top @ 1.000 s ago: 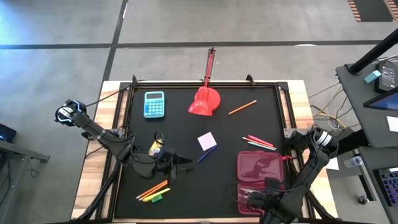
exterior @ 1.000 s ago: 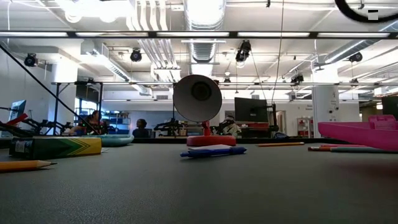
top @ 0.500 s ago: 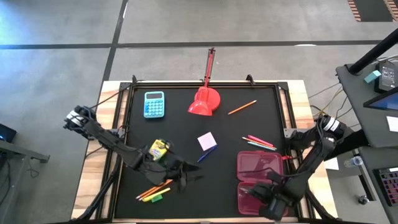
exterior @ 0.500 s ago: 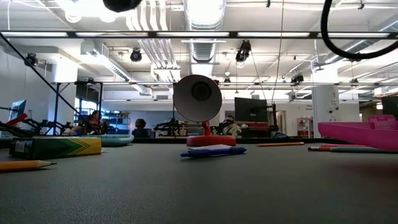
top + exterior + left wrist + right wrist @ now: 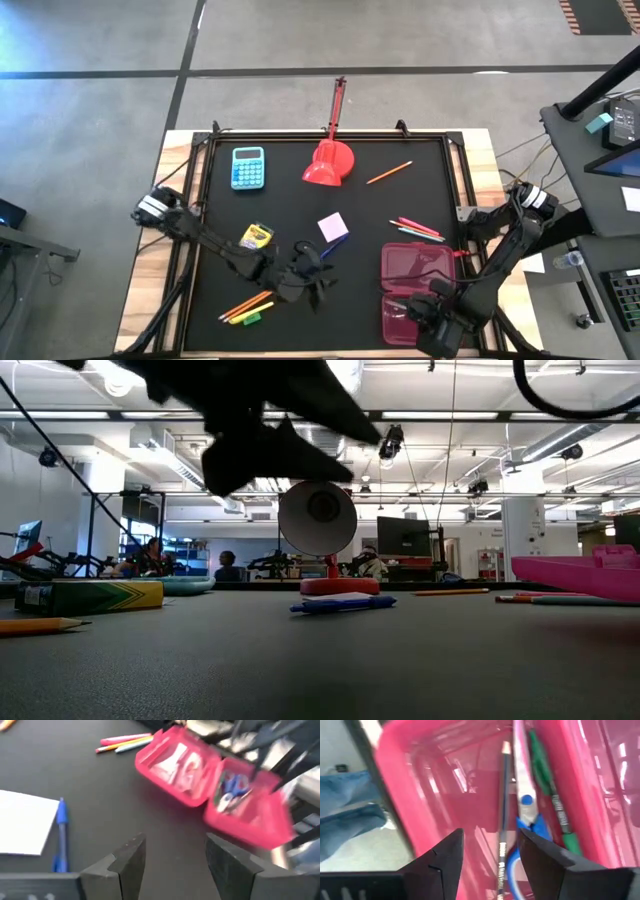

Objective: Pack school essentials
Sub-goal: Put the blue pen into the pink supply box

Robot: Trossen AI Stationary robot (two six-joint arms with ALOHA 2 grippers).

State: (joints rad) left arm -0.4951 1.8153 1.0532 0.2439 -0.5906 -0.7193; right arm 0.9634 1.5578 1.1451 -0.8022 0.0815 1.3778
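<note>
A pink case lies open at the near right, its lid (image 5: 416,266) flat and its tray (image 5: 240,805) holding blue-handled scissors (image 5: 527,815), a green pen (image 5: 547,785) and a dark pencil (image 5: 504,820). My right gripper (image 5: 490,850) hovers open over the tray (image 5: 392,318), touching nothing. My left gripper (image 5: 322,283) hangs open above the mat's near middle, close to the note pad (image 5: 333,226) and blue pen (image 5: 333,247). On the mat lie the crayon box (image 5: 255,237), pencils (image 5: 245,305), pink and green pens (image 5: 418,229) and an orange pencil (image 5: 389,172).
A light-blue calculator (image 5: 248,167) sits at the far left. A red desk lamp (image 5: 328,163) stands at the far middle. The black mat's raised frame (image 5: 200,200) borders the work area. Bare mat lies between the note pad and the case.
My left gripper has swung toward the table's right edge and a little toward the near edge, past the crayon box, and now shows at the top of the low view. My right arm has shifted slightly over the case's tray.
</note>
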